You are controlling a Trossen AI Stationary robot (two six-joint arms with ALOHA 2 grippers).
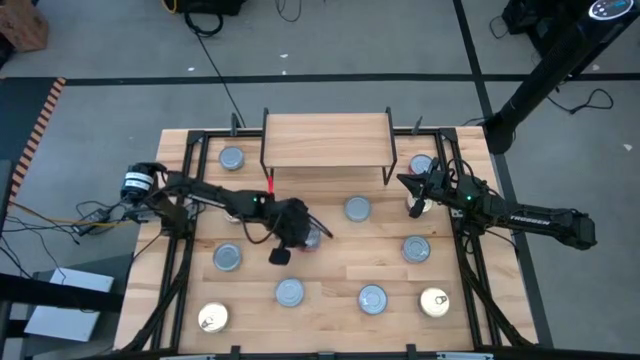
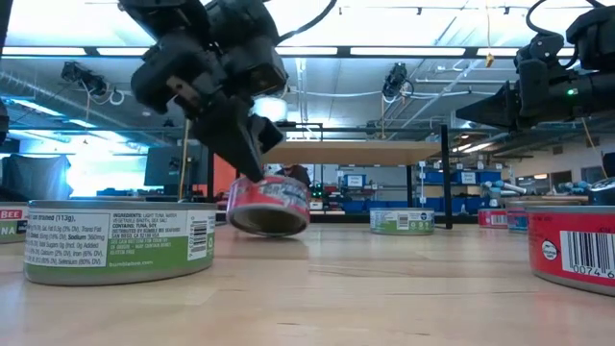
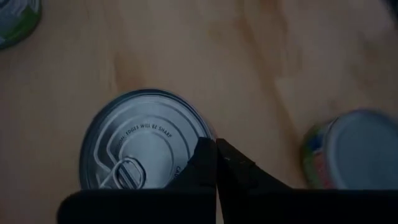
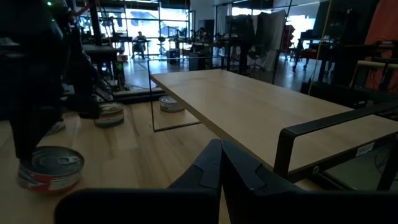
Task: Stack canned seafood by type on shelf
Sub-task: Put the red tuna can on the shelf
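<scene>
Item, as I read it from my station: left gripper mid-table, fingers nipped on the rim of a red-labelled can, a flat round tin with ribbed silver pull-tab lid, tilted with one edge off the slatted wood table. Shelf: smooth pale board on thin black wire legs, at the far edge, top bare. Right gripper hangs by the shelf's right end, fingers pressed together, holding nothing. Other cans scattered (open wood between them).

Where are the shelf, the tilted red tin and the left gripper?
shelf (image 1: 325, 140): high view, bare board top.
tilted red tin (image 2: 270, 206): low view, red label.
left gripper (image 2: 248, 163): low view, fingertips above the tin.
</scene>
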